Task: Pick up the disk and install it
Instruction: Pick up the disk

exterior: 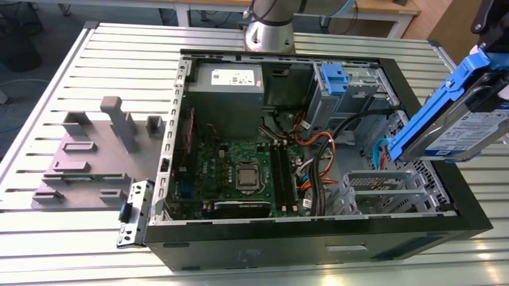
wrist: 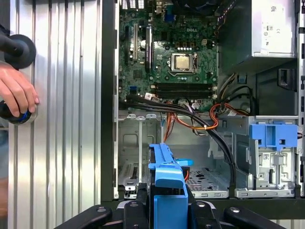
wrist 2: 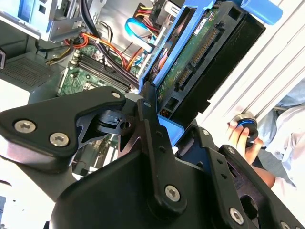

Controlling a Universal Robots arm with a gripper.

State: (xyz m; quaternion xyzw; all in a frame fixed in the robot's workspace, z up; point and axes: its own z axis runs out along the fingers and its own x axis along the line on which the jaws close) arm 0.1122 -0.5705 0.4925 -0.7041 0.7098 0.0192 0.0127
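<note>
The disk (exterior: pixel 469 122), a silver hard drive with a white-and-blue label in a blue carrier bracket, hangs tilted in the air at the exterior view's right, above the right rim of the open computer case (exterior: pixel 469 223). My gripper (wrist: pixel 167 207) is shut on the disk's blue carrier (wrist: pixel 166 174). In the second wrist view the disk's green circuit-board underside (wrist 2: pixel 193 62) and connector face me, clamped between the black fingers (wrist 2: pixel 152 138). The grey drive cage with its blue latch (exterior: pixel 334 80) sits at the case's far right corner.
Inside the case lie the motherboard (exterior: pixel 238 173), the grey power supply (exterior: pixel 226 89) and bundles of black, orange and blue cables (exterior: pixel 318 149). A grey fixture block (exterior: pixel 87 158) rests on the slatted table left of the case. A person's hand (wrist: pixel 16 93) holds a round knob beside the case.
</note>
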